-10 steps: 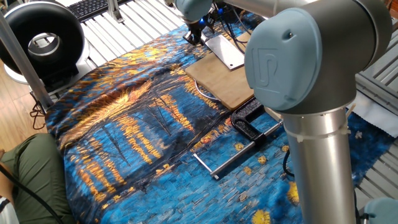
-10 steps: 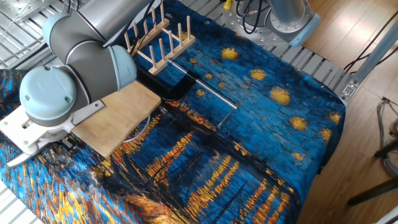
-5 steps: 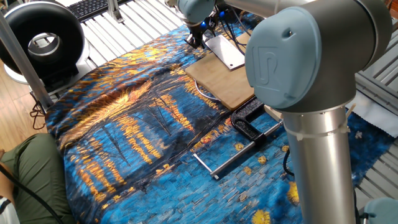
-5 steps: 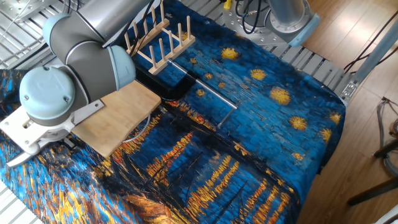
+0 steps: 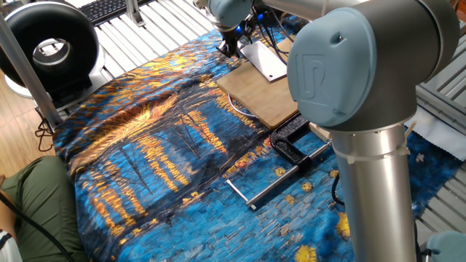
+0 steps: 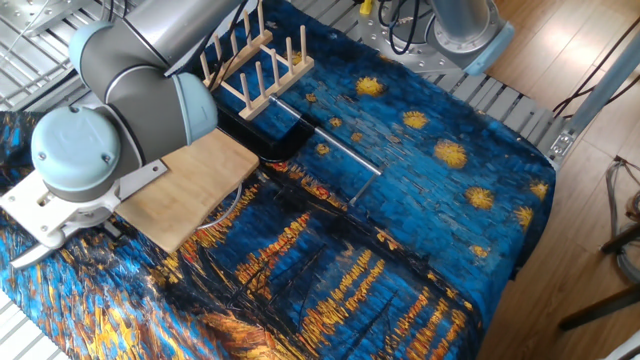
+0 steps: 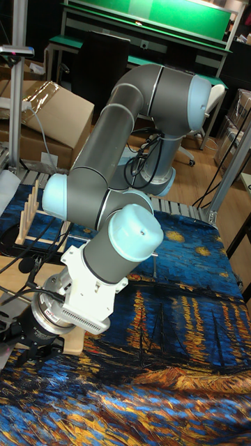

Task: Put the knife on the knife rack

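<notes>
Wooden floor (image 6: 590, 200), a green-topped bench (image 7: 150, 28) and cardboard boxes (image 7: 52, 118) behind.

knife rack (image 6: 255, 68) upright | cutting board (image 6: 185, 188) beside black clamp (image 6: 262, 138)

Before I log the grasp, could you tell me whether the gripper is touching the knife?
Cannot tell. In one fixed view the gripper sits at the knife's handle end, but contact is hidden; the other views block it.
</notes>
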